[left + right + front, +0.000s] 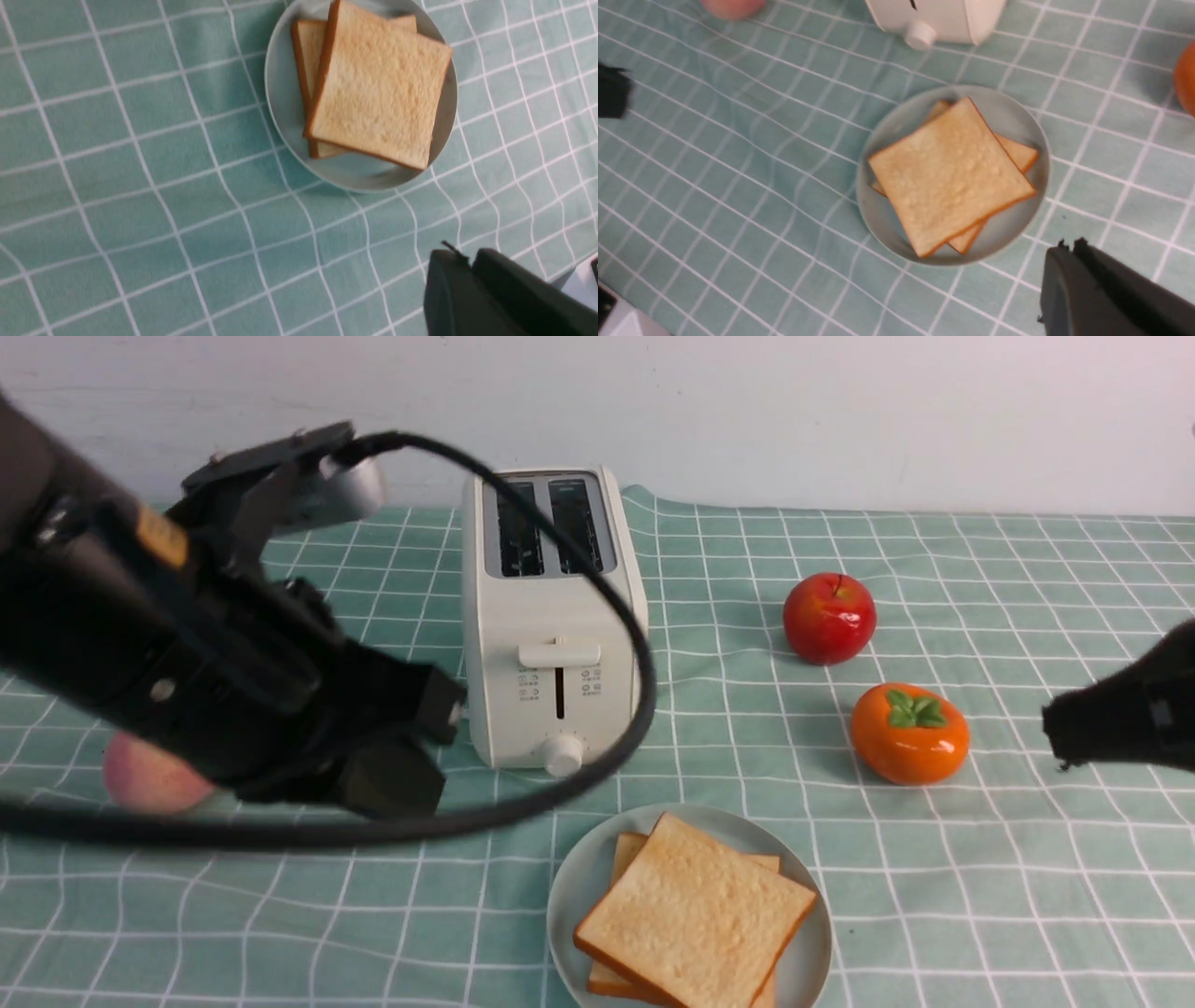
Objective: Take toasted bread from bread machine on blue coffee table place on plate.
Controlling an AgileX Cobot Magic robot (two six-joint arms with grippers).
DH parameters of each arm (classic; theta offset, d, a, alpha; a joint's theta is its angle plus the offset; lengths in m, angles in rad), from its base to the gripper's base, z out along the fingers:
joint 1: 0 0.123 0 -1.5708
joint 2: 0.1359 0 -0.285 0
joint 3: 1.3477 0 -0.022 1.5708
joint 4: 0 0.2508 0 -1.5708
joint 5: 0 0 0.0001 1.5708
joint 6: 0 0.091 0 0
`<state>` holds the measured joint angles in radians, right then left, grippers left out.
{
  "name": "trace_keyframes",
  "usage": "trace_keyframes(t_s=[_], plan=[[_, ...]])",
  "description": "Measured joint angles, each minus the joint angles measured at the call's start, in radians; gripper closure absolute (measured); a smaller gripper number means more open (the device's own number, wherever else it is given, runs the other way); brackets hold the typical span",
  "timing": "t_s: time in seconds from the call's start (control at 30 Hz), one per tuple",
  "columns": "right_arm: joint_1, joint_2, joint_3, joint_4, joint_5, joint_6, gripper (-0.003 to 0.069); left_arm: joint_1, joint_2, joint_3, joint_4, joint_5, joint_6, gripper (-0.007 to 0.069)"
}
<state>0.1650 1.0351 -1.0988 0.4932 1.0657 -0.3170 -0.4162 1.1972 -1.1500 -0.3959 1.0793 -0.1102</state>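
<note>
Jaws nearly closed on left gripper point(463, 262), closed on right gripper point(1070, 254), both empty; both slices of toasted bread point(695, 919) lie stacked on plate point(577, 889), bread machine point(551, 644) slots bare; job looks done, so lift arms straight off, keeping cable point(644, 691) clear of plate.

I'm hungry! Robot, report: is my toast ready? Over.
Tools empty: left tool nearly shut, right tool shut. Two square golden toast slices stacked on round pale mint plate. Slots of cream-white toaster empty. Nothing blocking the plate.

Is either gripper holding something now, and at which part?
Nothing is held. The left gripper is nearly shut and the right gripper shut, both empty; both toast slices lie on the plate.
</note>
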Motion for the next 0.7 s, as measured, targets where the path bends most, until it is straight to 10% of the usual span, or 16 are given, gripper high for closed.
trace_keyframes(t_s=[0.7], plan=[[0.026,-0.672,0.999,-0.036,-1.023,-0.106,0.0677,0.0,-0.818,0.564,-0.167,-0.057,-0.185,0.0638]])
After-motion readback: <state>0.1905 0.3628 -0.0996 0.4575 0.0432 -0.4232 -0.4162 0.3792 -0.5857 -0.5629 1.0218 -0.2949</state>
